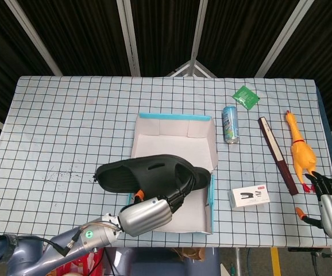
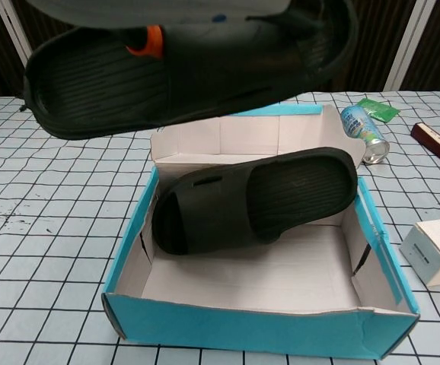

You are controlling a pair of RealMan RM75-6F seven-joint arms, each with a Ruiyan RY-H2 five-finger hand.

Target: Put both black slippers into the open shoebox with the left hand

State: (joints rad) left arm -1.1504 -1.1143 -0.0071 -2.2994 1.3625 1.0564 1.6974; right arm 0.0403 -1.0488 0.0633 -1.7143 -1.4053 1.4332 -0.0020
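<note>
The left hand (image 1: 146, 217) is hanging at the near edge of the surface (image 1: 51, 126), its fingers (image 1: 177, 198) clamped on the second slipper (image 1: 146, 175) and carrying it, roughly level, above the box (image 1: 209, 198); from the chest view the raised slipper is filling the top of the picture with its ribbed footbed facing up, clear of the box walls. It is probably being held this high so that it is passing over the near wall and the slipper already inside. That first slipper (image 2: 254, 199) is lying in the box, slanting across it, its heel end up near the right wall, so most of the floor in front of it is staying free; I judge that the carried one is needing to come down into that front part, or onto the first. The task seems about half done, with the release still to come. At the near right corner the right hand (image 1: 328, 202) is waiting idle, holding nothing, fingers open. Further off, a stapler box (image 1: 249, 196) is sitting just right of the shoebox, then a dark bar (image 1: 277, 154) and a rubber chicken (image 1: 300, 148), and beyond them a can (image 1: 230, 123) and a green packet (image 1: 246, 96), all well out of the way.
</note>
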